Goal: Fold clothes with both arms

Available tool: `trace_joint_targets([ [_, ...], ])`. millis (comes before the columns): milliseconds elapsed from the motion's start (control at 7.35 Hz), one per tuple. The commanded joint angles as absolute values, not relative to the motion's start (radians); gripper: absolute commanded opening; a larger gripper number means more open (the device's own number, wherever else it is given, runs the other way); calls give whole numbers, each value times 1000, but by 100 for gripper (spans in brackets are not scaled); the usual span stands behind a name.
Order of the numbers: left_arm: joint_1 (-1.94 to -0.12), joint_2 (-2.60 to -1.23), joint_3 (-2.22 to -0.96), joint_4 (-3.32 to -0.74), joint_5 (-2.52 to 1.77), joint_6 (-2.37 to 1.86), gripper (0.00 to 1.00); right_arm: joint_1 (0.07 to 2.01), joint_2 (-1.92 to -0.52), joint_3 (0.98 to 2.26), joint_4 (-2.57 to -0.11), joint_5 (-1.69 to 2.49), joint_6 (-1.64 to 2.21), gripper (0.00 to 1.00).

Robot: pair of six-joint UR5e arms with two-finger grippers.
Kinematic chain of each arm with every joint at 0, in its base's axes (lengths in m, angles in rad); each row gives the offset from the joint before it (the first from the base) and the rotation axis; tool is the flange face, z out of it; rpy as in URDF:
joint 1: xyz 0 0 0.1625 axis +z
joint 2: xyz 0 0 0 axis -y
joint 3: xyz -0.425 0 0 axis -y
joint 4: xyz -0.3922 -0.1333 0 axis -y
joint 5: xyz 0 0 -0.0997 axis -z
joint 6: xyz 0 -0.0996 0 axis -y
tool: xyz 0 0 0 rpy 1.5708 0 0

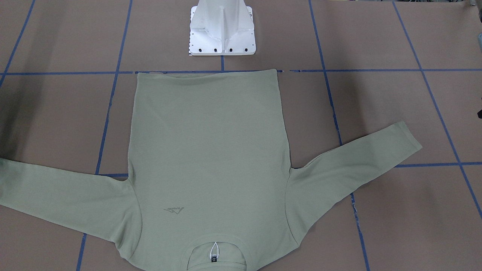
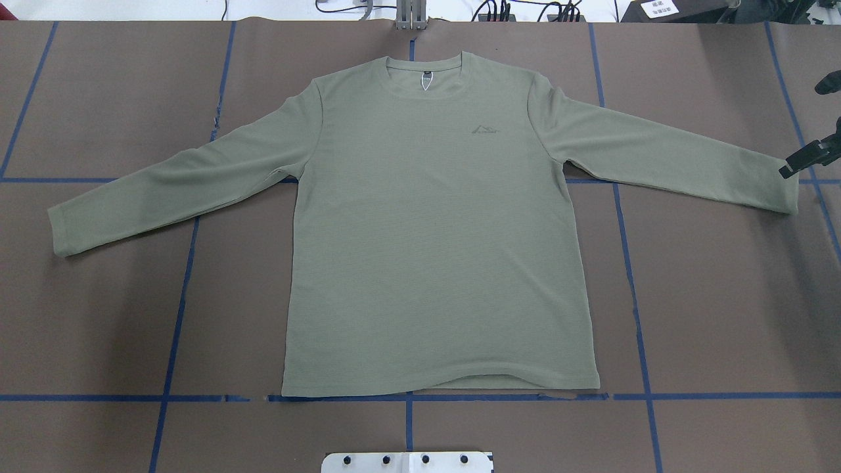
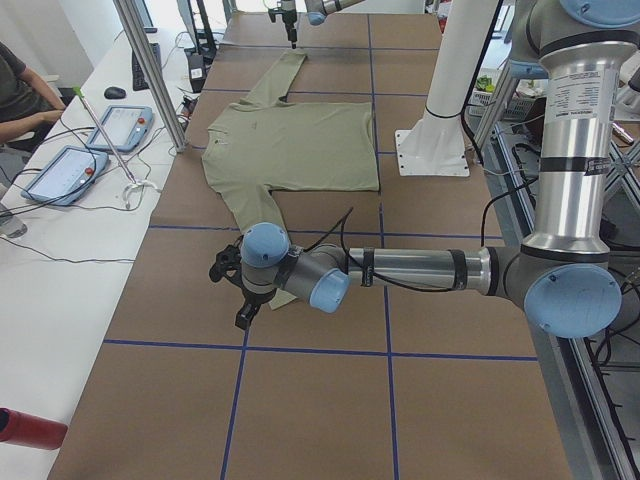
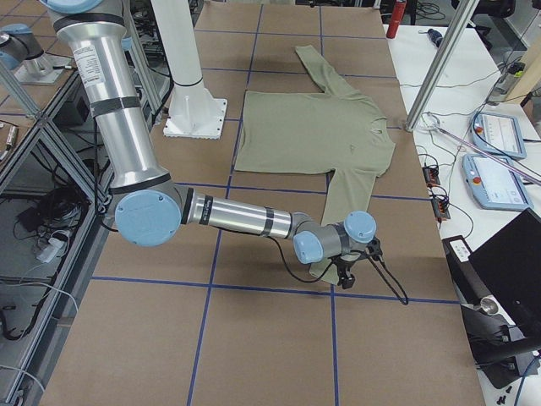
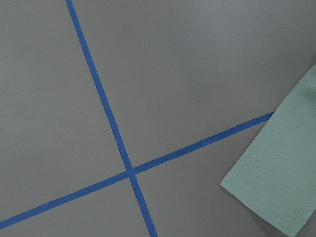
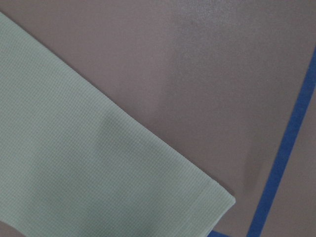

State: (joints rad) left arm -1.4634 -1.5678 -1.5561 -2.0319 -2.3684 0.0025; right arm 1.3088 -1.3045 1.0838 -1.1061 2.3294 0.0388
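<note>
Shirt (image 2: 433,249), sage-green and long-sleeved, lies flat and front up in the middle of the overhead frame, on the brown counter (image 2: 98,315). Its collar (image 2: 427,66) points to the top edge. Its hem (image 2: 440,384) runs along a line of blue tape (image 2: 723,395), just above the white pedestal base (image 2: 407,462) at the bottom edge. Both sleeves (image 2: 177,187) spread outward and slant down toward the left and right edges. The right hand (image 2: 800,130) shows at the right edge of that frame, its two black fingers (image 2: 805,157) well apart and gripping nothing. The lower finger overlaps the cuff (image 2: 782,194) there, though I cannot tell whether it touches. The left hand (image 3: 229,295) hangs by the near sleeve end, lower left of centre in the left side view; how far it is open I cannot tell.
</note>
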Motion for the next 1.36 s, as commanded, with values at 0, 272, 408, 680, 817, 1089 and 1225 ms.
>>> trace_joint_targets([
  [0,-1465,-1568,-1560,-2033,-2370,2,100,1305,-1313,1051,-1019,2280,43,100],
  [272,-1463,-1568,-1560,-2033,-2370,2,100,1302,-1330,1063,-942,2276,140,100],
  [408,-1463,-1568,-1559,-2033,-2370,3,100,1302,-1333,1052,-899,2273,168,100],
  [680,-1463,-1569,-1560,-2033,-2370,2,100,1286,-1336,1049,-900,2269,204,100],
  [817,-1465,-1571,-1559,-2033,-2370,2,100,1258,-1336,1049,-903,2267,222,100],
  [1089,-1465,-1574,-1560,-2033,-2370,-2,100,1252,-1345,1049,-905,2267,222,100],
  [1225,-1463,-1574,-1563,-2033,-2370,-2,100,1252,-1345,1052,-905,2269,222,100],
])
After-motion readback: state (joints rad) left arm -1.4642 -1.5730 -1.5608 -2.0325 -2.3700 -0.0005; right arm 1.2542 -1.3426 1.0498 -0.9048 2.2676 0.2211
